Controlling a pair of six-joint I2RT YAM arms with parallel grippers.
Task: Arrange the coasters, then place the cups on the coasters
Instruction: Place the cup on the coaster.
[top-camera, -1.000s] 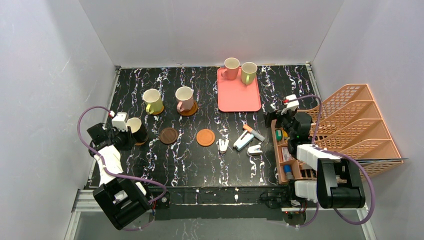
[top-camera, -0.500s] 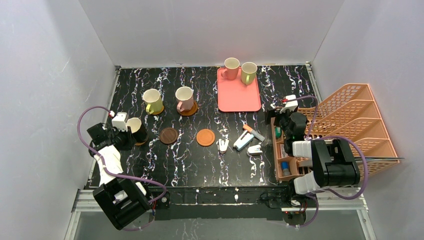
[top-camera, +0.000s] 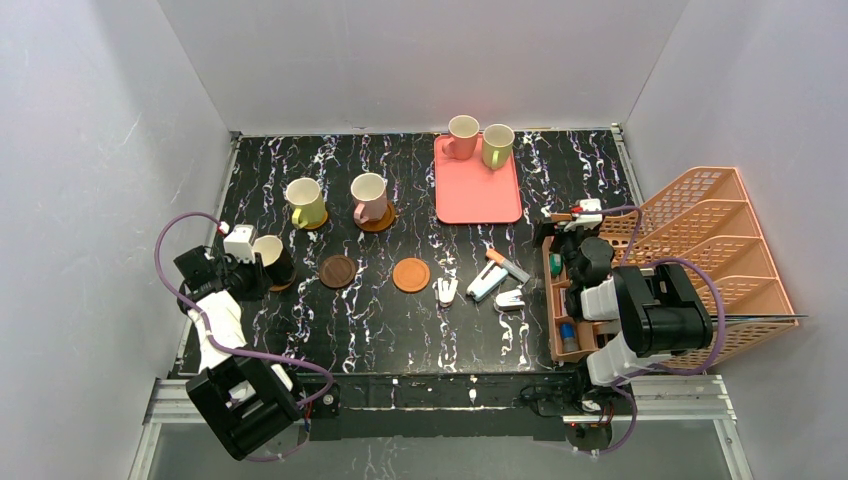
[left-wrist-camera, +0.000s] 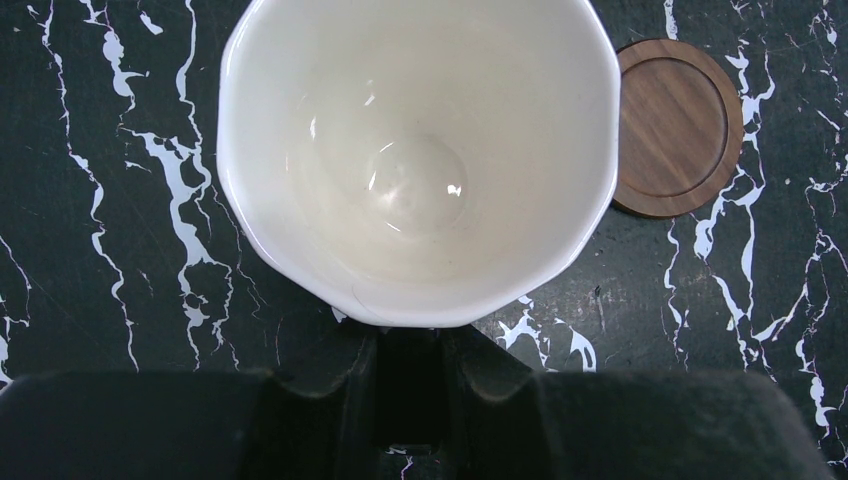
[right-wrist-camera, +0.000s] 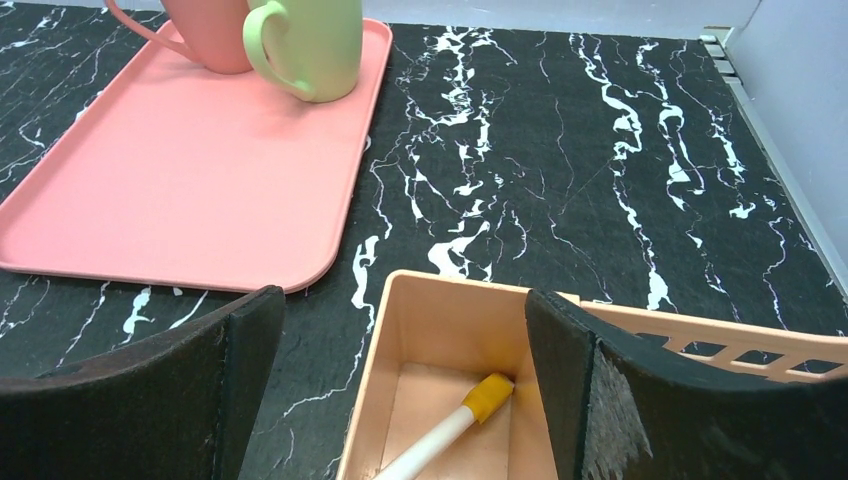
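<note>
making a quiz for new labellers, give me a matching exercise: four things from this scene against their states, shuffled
Things
1 dark brown cup
2 orange coaster
3 pink tray
4 right end effector

States
a carries a pink cup and a green cup
b open, over a peach bin
c gripped by the left end effector
d bare, nothing on it

Pairs: 1-c, 2-d, 3-a, 4-b

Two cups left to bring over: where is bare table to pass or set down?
Bare: the near table strip in front of the dark coaster and orange coaster; also the tray's front half. Crowded: small items between orange coaster and organizer.
</note>
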